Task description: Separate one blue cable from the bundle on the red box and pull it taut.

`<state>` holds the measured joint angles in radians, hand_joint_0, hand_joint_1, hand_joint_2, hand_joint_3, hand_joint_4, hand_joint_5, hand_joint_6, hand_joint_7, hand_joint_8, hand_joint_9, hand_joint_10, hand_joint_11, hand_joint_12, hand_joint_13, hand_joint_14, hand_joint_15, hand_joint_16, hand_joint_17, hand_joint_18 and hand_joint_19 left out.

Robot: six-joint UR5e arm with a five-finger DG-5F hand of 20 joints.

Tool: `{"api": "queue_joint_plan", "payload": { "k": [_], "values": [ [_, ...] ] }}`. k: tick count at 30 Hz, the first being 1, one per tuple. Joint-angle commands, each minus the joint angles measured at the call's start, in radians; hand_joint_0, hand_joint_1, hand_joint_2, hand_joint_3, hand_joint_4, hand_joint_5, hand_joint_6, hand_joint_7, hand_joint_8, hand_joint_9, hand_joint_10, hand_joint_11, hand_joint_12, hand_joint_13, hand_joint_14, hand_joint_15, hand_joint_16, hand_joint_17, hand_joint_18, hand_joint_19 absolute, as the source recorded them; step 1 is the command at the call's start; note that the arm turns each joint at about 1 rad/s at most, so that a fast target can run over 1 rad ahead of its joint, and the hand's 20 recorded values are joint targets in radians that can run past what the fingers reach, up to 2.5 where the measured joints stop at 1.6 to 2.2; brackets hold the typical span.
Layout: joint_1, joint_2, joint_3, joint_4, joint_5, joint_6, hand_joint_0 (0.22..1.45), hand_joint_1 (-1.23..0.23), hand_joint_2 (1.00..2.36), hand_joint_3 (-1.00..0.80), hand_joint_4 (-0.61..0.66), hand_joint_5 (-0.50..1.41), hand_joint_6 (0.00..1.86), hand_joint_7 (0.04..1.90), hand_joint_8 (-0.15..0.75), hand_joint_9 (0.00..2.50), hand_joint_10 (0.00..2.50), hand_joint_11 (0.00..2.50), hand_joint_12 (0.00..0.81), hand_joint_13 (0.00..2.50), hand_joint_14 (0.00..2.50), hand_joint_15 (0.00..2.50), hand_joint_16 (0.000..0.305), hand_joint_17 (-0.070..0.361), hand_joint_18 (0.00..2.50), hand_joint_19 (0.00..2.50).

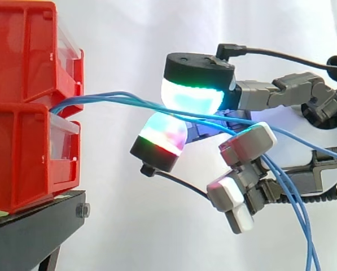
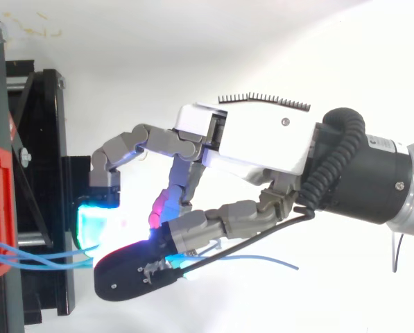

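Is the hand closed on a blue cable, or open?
Shut: the hand pinches a blue cable between two glowing fingertips.

A: Where are the bins (image 1: pixel 21 113) found?
B: They are stacked at the left of the side view, on the stand (image 1: pixel 38 226) at lower left.
A: And the cables (image 1: pixel 117 99)?
B: They are led out from between the bins toward the right, pinched at mid-frame between two pads (image 1: pixel 193 96) of the hand (image 2: pixel 255 142), then dropped toward the lower right edge.
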<state>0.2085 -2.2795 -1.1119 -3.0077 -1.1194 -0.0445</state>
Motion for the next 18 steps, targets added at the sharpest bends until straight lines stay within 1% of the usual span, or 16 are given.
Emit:
{"api": "queue_joint_plan", "payload": {
  "k": [1, 6, 8, 14, 17, 18],
  "values": [
    [0.0, 0.0, 0.0, -0.003, 0.0, 0.0, 0.56, -0.57, 1.01, -0.29, 0.07, -0.06, 0.87, 1.15, 0.406, 1.63, 0.02, 0.89, 0.463, 1.26, 0.02, 0.65, 0.057, 0.128, 1.17, 0.5],
    [0.002, 0.0, 0.0, -0.007, 0.0, 0.0, 0.56, -0.59, 1.0, -0.29, 0.06, -0.06, 0.87, 1.14, 0.407, 1.64, 0.02, 0.9, 0.469, 1.26, 0.02, 0.66, 0.058, 0.13, 1.18, 0.5],
    [0.0, 0.0, 0.001, -0.007, 0.0, 0.0, 0.56, -0.65, 1.01, -0.27, 0.06, -0.06, 0.87, 1.17, 0.404, 1.64, 0.01, 0.9, 0.467, 1.26, 0.02, 0.66, 0.058, 0.13, 1.18, 0.51],
    [0.002, 0.0, 0.0, -0.007, 0.0, 0.0, 0.57, -0.74, 1.01, -0.22, 0.05, -0.08, 0.88, 1.15, 0.387, 1.55, 0.01, 0.9, 0.45, 1.24, 0.02, 0.66, 0.055, 0.123, 1.15, 0.5],
    [0.0, 0.0, 0.0, -0.007, 0.0, 0.0, 0.57, -0.77, 1.01, -0.19, 0.01, -0.08, 0.88, 1.14, 0.337, 1.45, 0.01, 0.75, 0.43, 1.19, 0.02, 0.58, 0.052, 0.116, 1.13, 0.47],
    [0.0, 0.0, 0.001, -0.008, -0.002, 0.0, 0.57, -0.78, 1.01, -0.19, 0.01, -0.08, 0.88, 1.14, 0.322, 1.37, 0.01, 0.64, 0.426, 1.15, 0.01, 0.51, 0.049, 0.111, 1.1, 0.45]
  ]
}}
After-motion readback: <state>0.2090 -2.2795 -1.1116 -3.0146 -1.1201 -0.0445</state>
